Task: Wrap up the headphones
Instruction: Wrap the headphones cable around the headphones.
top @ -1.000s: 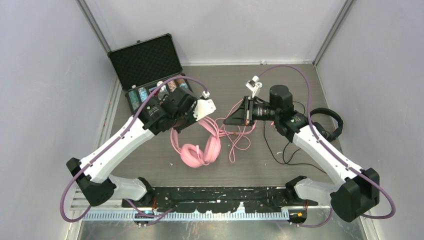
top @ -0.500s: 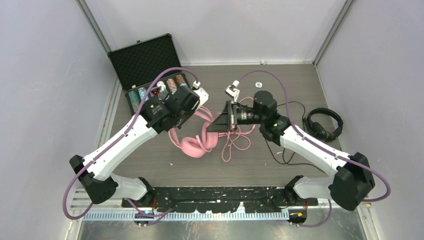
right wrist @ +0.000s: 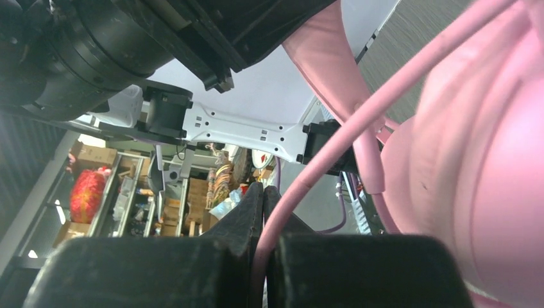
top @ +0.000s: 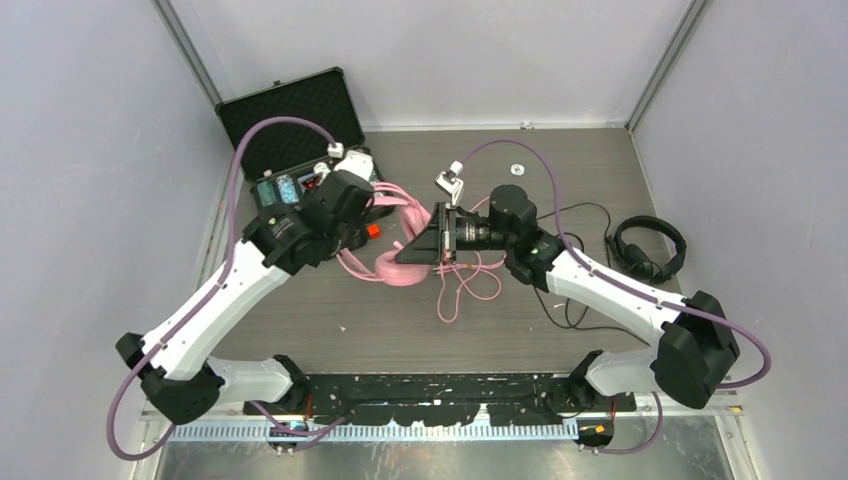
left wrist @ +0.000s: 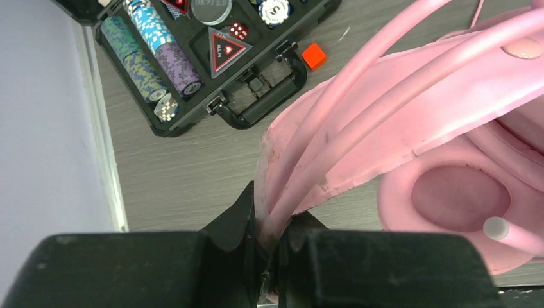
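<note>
The pink headphones point(top: 392, 265) hang just above the table's middle left, held between both arms. My left gripper point(left wrist: 272, 218) is shut on the pink headband point(left wrist: 359, 135), pinching it together with strands of the pink cable. An ear cup point(left wrist: 459, 199) shows to its right. My right gripper point(right wrist: 266, 192) is shut on the pink cable point(right wrist: 359, 115), close beside the other ear cup point(right wrist: 475, 160). Loose loops of pink cable point(top: 465, 285) trail on the table under the right gripper point(top: 415, 248). The black headphones point(top: 650, 250) lie at the right, their thin black cable point(top: 560, 300) running toward the middle.
An open black case point(top: 290, 130) with poker chips point(left wrist: 154, 58) stands at the far left, right beside the left wrist. A small red cube point(left wrist: 314, 55) lies by the case handle. A small white ring point(top: 517, 169) lies at the back of the table.
Both arms have swung left, the left one also toward the back, carrying the pink headphones closer to the case. The right gripper followed with the cable, and the loose loops dragged left.
</note>
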